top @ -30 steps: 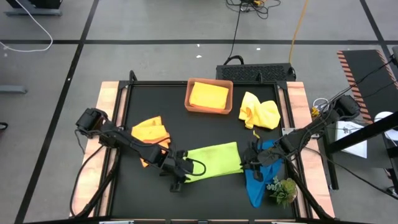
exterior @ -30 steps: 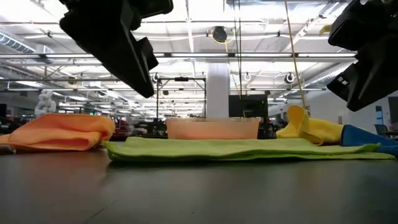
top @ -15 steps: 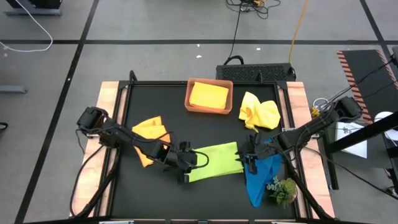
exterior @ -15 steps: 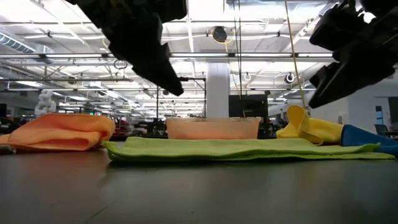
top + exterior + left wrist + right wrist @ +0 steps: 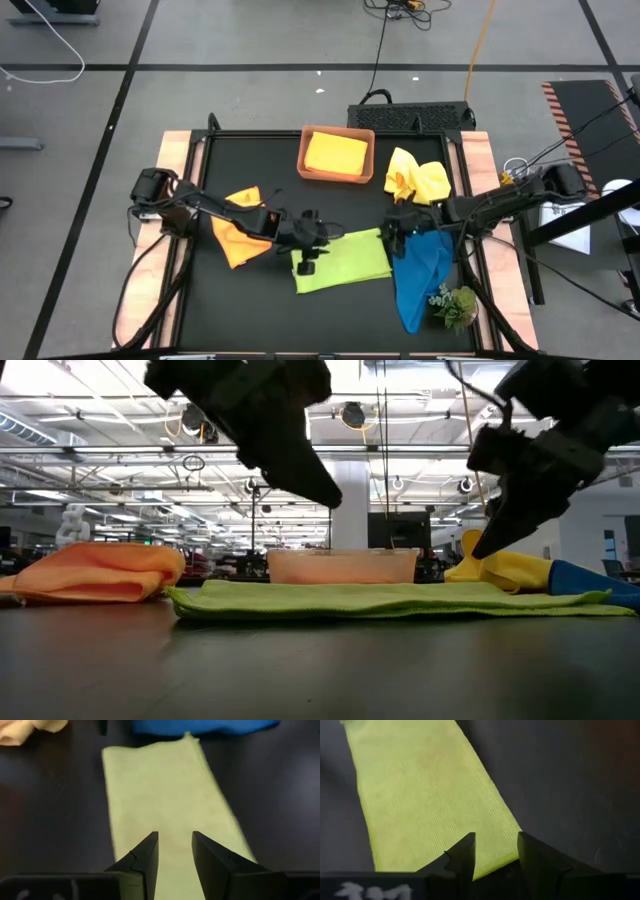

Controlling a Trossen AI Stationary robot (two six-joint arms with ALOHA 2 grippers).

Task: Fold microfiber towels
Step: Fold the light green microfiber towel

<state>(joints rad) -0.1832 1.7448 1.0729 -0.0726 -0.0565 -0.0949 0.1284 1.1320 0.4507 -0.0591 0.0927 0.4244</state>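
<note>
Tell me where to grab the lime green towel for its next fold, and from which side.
Grip the lime green towel at its two short ends. It lies flat as a long strip: the left gripper hovers open above its left end, the right gripper open above its right end. Probably come straight down, pinching the corners, since the cloth lies flat on the table.

Lime green towel lies folded flat mid-table; orange towel crumpled left, blue towel right, 1 yellow towel crumpled behind, 1 folded yellow towel farther back
</note>
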